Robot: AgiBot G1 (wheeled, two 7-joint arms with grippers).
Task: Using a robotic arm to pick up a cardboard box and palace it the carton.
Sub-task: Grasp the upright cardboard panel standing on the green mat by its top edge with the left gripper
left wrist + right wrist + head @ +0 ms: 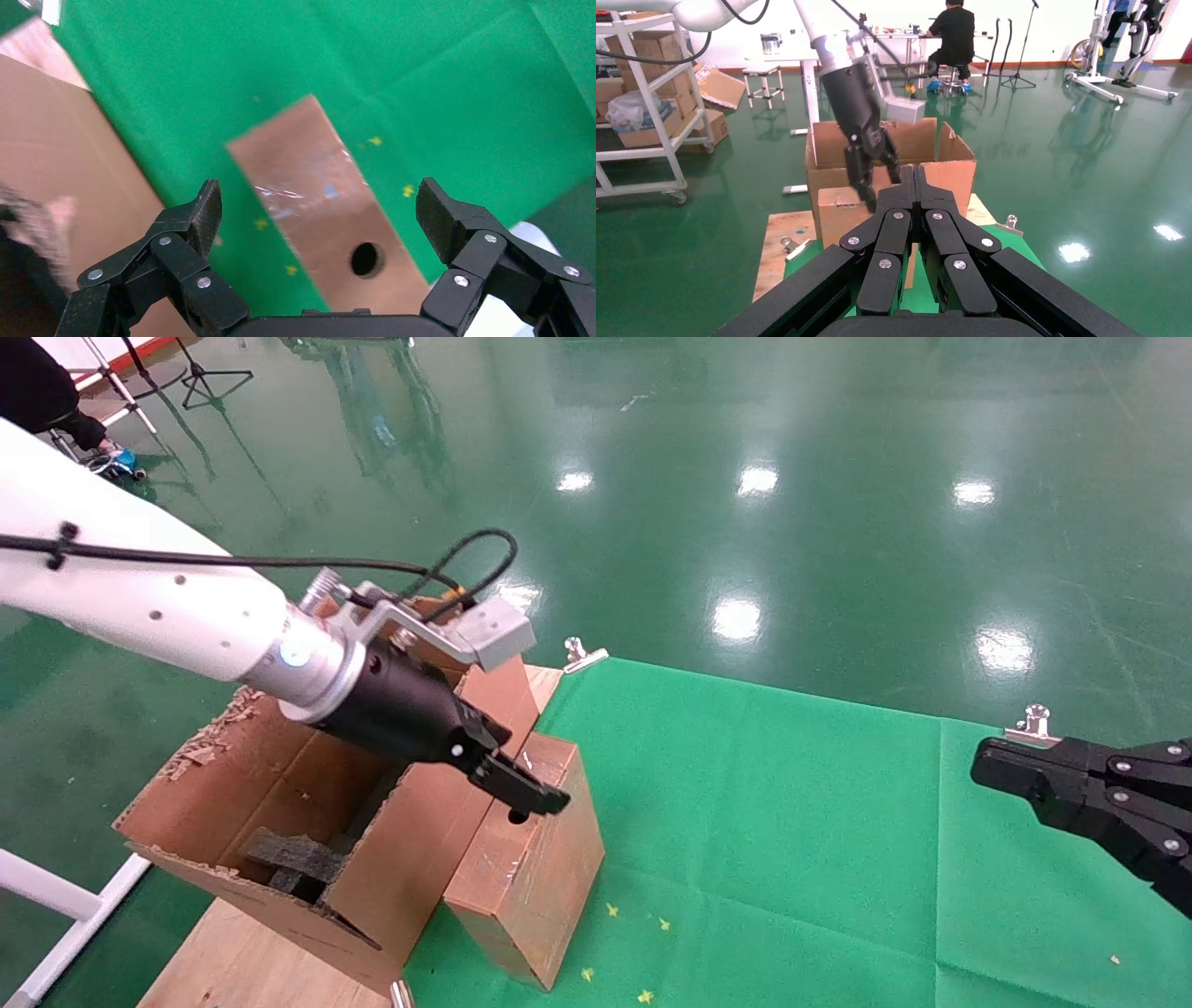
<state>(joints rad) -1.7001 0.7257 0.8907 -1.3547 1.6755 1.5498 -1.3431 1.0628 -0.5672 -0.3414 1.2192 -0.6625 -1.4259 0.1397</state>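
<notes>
The small brown cardboard box (549, 887) with tape strips and a round hole in its top stands on the green cloth, a small gap away from the carton's side. The carton (419, 831) is large, with ragged flaps and black foam (289, 859) inside. My left gripper (526, 795), on the white arm, hangs open just above the box's top. In the left wrist view the box (309, 175) lies below and between the spread fingers (204, 210) of the left gripper (320, 203). My right gripper (987, 770) is shut and empty at the right edge, far from the box.
The green cloth (792, 822) covers the table, held by metal clips (582, 654) at its far edge. The carton sits on a wooden board (251, 961). The right wrist view shows the shut right gripper (914, 172), the carton (947, 151), shelving and a seated person beyond.
</notes>
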